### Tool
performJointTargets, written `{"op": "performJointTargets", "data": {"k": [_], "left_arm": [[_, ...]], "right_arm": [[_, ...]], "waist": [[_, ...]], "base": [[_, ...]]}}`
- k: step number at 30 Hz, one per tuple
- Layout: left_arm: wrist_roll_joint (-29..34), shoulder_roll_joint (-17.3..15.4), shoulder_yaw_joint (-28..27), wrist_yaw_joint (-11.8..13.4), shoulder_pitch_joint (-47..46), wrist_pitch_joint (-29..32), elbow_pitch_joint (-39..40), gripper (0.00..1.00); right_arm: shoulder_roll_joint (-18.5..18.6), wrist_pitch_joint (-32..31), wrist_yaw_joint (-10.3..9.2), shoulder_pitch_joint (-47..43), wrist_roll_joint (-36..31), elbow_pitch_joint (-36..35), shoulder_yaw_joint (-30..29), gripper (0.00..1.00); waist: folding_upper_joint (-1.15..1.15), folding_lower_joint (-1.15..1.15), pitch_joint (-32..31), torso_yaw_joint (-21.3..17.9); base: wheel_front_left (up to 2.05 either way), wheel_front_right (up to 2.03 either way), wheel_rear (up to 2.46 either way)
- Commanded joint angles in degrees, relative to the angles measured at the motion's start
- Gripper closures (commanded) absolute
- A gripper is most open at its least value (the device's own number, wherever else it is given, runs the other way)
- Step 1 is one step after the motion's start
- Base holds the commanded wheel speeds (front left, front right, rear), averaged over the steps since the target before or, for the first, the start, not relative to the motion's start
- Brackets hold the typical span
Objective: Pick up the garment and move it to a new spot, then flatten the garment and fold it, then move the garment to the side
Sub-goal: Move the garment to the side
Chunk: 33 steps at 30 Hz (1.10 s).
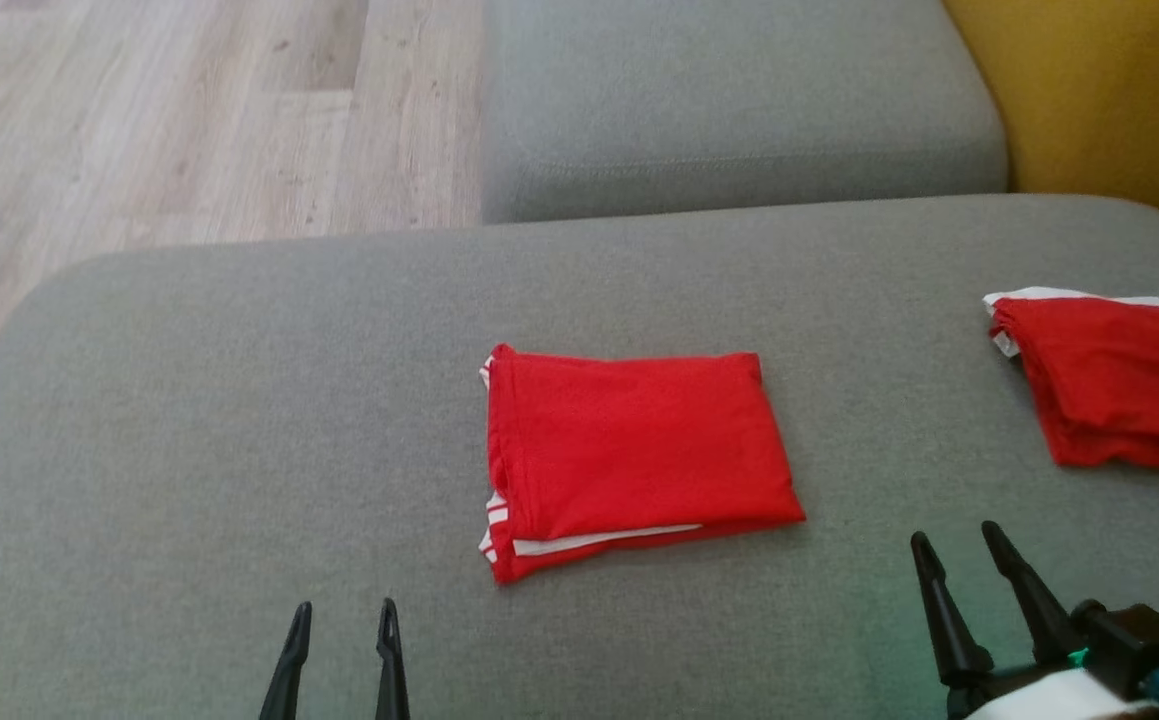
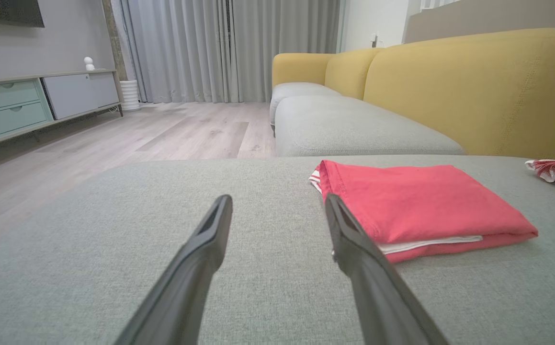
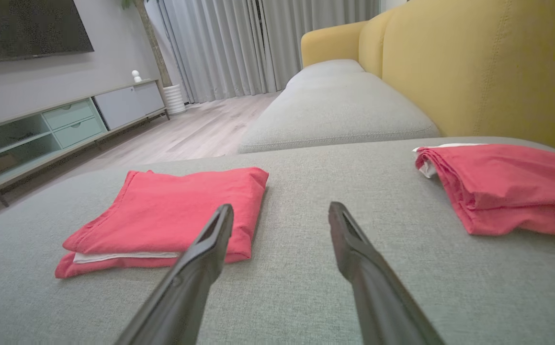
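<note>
The folded red garment [image 1: 634,455] lies at the centre of the frame on the grey seat cushion [image 1: 189,450], with white striped trim peeking out at its left and lower edges. Both pincers stand wide and empty, the left gripper [image 1: 346,606] at the bottom and the right gripper [image 1: 955,535] at lower right. A second red garment [image 1: 1119,385] sits at the right edge. I'd reckon the cloth is light, limp and quick to unfold, so pinch all layers along the lower edge, one gripper per corner.

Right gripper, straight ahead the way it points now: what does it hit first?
Probably nothing but bare grey cushion: the right gripper, open, aims between the folded garment and the second red garment. Depth is unclear.
</note>
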State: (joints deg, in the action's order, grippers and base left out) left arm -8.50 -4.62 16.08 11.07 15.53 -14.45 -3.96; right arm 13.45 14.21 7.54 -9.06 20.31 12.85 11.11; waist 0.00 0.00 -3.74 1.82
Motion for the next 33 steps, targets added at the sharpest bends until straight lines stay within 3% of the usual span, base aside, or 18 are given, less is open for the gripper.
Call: {"op": "performJointTargets", "data": {"k": [1, 7, 19, 28, 29, 30, 31, 32, 33], "left_arm": [[0.66, 0.92, -1.89, -0.09, -2.50, -0.55, 1.30, 0.00], [1.42, 1.13, -1.14, -0.41, -3.61, -0.55, 0.81, 0.00], [2.28, 1.51, 1.61, -1.06, -7.96, -0.55, -0.28, 0.00], [1.73, 1.69, 3.77, -0.60, -11.23, -0.55, -1.09, 0.00], [1.64, 1.70, 3.87, -0.51, -11.54, -0.55, -1.17, 0.00], [1.57, 1.70, 3.94, -0.40, -11.82, -0.55, -1.23, 0.00], [1.52, 1.71, 4.00, -0.29, -12.09, -0.55, -1.28, 0.00], [1.46, 1.71, 4.05, -0.17, -12.32, -0.55, -1.32, 0.00], [1.40, 1.72, 4.08, -0.03, -12.51, -0.55, -1.33, 0.00]], "right_arm": [[1.54, 0.78, -0.05, 2.04, 0.55, -1.40, 1.29, 0.00], [2.91, -2.39, -0.05, 8.28, 8.00, 2.35, 5.85, 0.00], [3.78, -24.88, -0.05, 26.72, 28.80, 12.84, 9.80, 0.00], [4.00, -31.88, -0.05, 33.81, 35.13, 20.75, 11.85, 0.00], [3.92, -32.34, -0.05, 34.08, 35.66, 21.03, 12.43, 0.18], [3.83, -32.76, -0.05, 34.26, 36.28, 21.12, 13.01, 0.50], [3.82, -32.97, -0.05, 34.40, 36.88, 21.14, 13.49, 0.70], [3.99, -32.83, -0.05, 34.55, 37.23, 21.06, 13.94, 1.00], [4.25, -32.25, -0.05, 34.75, 37.37, 20.95, 14.27, 1.00]], "waist": [[0.00, 0.00, 0.63, 0.30], [0.00, 0.00, 2.68, 0.85], [0.00, 0.00, 8.01, 3.55], [0.00, 0.00, 12.24, 6.13], [0.00, 0.00, 12.56, 6.25], [0.00, 0.00, 12.91, 6.33], [0.00, 0.00, 13.20, 6.36], [0.00, 0.00, 13.44, 6.36], [0.00, 0.00, 13.68, 6.27]], "base": [[0.00, 0.00, 0.00], [0.00, 0.00, 0.00], [0.00, 0.00, 0.00], [0.00, 0.00, 0.00], [0.00, 0.00, 0.00], [0.00, 0.00, 0.00], [0.00, 0.00, 0.00], [0.00, 0.00, 0.00], [0.00, 0.00, 0.00]]}}
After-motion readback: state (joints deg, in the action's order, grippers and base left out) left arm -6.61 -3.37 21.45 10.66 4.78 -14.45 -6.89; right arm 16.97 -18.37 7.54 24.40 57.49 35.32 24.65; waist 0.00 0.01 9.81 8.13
